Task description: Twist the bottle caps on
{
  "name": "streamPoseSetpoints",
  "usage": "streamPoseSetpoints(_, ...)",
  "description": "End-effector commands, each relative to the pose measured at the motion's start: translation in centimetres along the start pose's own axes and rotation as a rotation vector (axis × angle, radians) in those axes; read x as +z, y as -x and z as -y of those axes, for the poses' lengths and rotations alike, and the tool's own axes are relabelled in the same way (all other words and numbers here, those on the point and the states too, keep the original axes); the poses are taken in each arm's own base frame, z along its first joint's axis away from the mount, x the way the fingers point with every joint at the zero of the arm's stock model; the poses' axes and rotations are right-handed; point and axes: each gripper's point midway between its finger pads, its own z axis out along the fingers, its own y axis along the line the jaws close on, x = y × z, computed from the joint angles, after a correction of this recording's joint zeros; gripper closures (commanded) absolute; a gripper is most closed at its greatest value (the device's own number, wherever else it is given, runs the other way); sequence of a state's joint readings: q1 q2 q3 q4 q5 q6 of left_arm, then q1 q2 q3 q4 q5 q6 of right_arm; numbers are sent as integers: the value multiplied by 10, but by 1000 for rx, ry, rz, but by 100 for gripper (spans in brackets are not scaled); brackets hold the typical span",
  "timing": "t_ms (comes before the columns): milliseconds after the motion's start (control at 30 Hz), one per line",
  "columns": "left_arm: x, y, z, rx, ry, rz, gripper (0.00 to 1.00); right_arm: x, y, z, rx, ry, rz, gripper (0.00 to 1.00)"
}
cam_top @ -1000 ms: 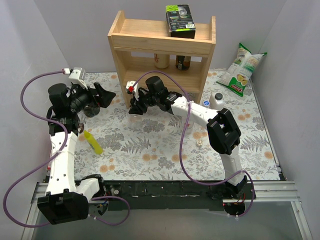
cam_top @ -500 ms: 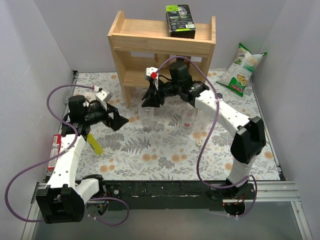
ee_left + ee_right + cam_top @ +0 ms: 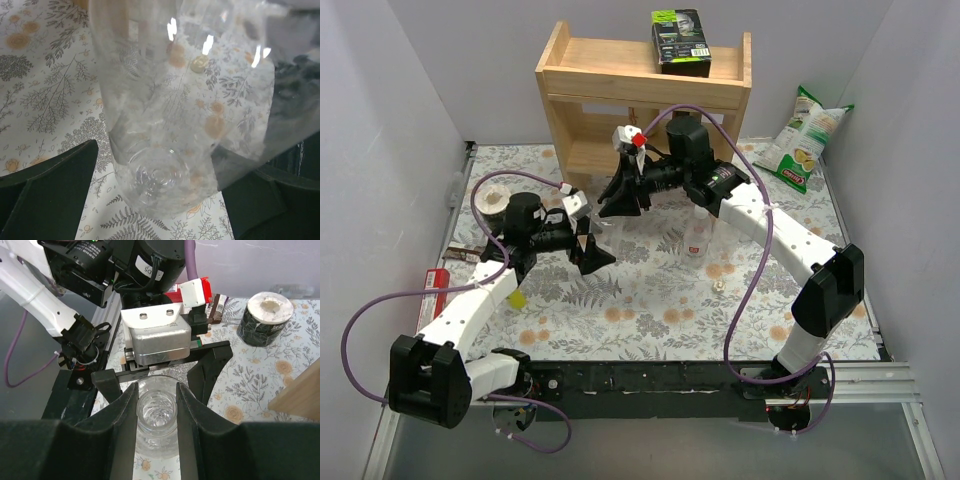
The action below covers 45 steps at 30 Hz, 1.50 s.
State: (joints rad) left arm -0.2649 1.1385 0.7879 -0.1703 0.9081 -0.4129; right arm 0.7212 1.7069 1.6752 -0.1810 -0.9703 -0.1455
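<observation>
The table (image 3: pixel 650 300), under a flowered cloth, carries a wooden shelf (image 3: pixel 645 100) just behind the right gripper (image 3: pixel 617 203). A green and black box (image 3: pixel 680 40) sits on top of the shelf, its print too small to read. A green snack bag (image 3: pixel 805 140) leans in the corner, well off to that gripper's right, and I can't make out the brand. A roll of tape (image 3: pixel 264 317) lies left of the left gripper (image 3: pixel 590 252).

Both grippers meet at a clear bottle (image 3: pixel 156 415) that hardly shows from overhead. The right wrist view shows the right gripper clenched on its open, uncapped neck. It also shows the left gripper released, spread wider than the bottle. The left wrist view shows the bottle's body between the dark fingers, with a broad stretch of cloth on one side.

A second clear bottle (image 3: pixel 698 237) stands right of the right gripper, its small red-marked label unreadable. A pale cap (image 3: pixel 718 285) lies on the cloth, apart from both grippers. A white sticker (image 3: pixel 152 271) on the left arm is partly hidden.
</observation>
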Motion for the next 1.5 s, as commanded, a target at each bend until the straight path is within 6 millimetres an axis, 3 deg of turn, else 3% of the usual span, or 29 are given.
streamPoseSetpoints(0, 3, 12, 9, 61, -53, 43, 2, -8, 40, -17, -49, 30, 94, 96)
streamPoseSetpoints(200, 5, 14, 22, 71, -124, 56, 8, -6, 38, -18, -31, 42, 95, 97)
streamPoseSetpoints(700, 6, 11, 28, 61, -168, 52, 48, -7, 36, -20, -1, 45, 97, 96)
streamPoseSetpoints(800, 6, 9, 29, 50, -175, 52, 57, -8, 35, -19, -9, 26, 93, 81)
streamPoseSetpoints(833, 6, 9, 29, 47, -176, 52, 57, -9, 34, -18, -1, 16, 87, 68)
streamPoseSetpoints(900, 7, 9, 29, 45, -178, 53, 61, -17, 38, -14, 4, -21, 89, 56)
streamPoseSetpoints(933, 7, 8, 29, 42, -173, 53, 68, -22, 40, -10, 12, -45, 90, 37)
streamPoseSetpoints(1033, 6, 5, 30, 37, -172, 49, 76, -58, 64, 0, 24, -141, 122, 12)
streamPoseSetpoints(1100, 6, 1, 31, 27, -177, 43, 80, -85, 67, 8, 35, -204, 124, 11)
streamPoseSetpoints(1133, 6, 0, 31, 24, -179, 42, 83, -95, 73, 1, 1, -206, 128, 10)
streamPoseSetpoints(1233, 7, -4, 29, 21, -167, 30, 96, -120, 59, -11, -44, -210, 81, 9)
streamPoseSetpoints(1267, 7, -8, 27, 34, -158, 22, 100, -124, 31, -16, -93, -201, -15, 10)
streamPoseSetpoints(1367, 7, -16, 24, 64, -148, -2, 100, -137, -15, -26, -304, -179, -219, 19)
streamPoseSetpoints(1400, 8, -20, 23, 68, -138, -14, 100, -143, -42, -38, -270, -147, -302, 23)
streamPoseSetpoints(1433, 8, -22, 23, 80, -133, -18, 100, -150, -73, -44, -256, -129, -392, 35)
streamPoseSetpoints(1467, 7, -23, 22, 86, -128, -22, 100, -156, -92, -48, -265, -111, -451, 42)
